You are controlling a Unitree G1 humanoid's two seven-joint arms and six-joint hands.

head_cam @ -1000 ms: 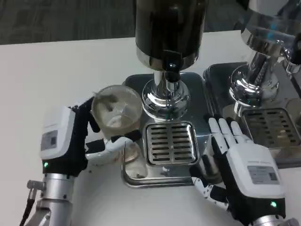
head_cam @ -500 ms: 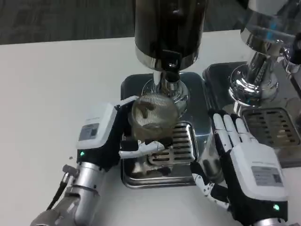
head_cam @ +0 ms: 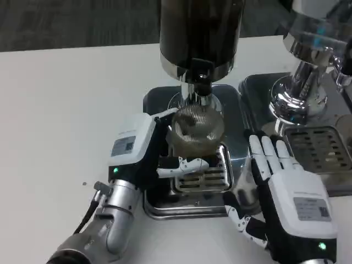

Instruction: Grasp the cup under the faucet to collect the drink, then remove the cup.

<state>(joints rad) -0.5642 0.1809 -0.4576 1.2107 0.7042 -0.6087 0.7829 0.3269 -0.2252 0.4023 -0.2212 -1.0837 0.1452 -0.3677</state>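
Note:
A clear plastic cup (head_cam: 196, 130) stands over the slotted drip grate (head_cam: 206, 170), right below the faucet (head_cam: 199, 82) of the dark drink dispenser (head_cam: 201, 33). My left hand (head_cam: 144, 151) grips the cup from its left side, fingers wrapped around its lower part. A brownish tint shows inside the cup; I cannot tell how full it is. My right hand (head_cam: 280, 190) is held up with fingers straight and apart, above the table beside the right edge of the steel drip tray (head_cam: 157, 206), holding nothing.
A second chrome dispenser (head_cam: 308, 60) with its own tray and grate (head_cam: 322, 148) stands at the right, close behind my right hand. White table (head_cam: 66, 110) stretches to the left and front.
My left hand has carried the cup rightward from beside the tray to under the faucet. The right hand has barely moved.

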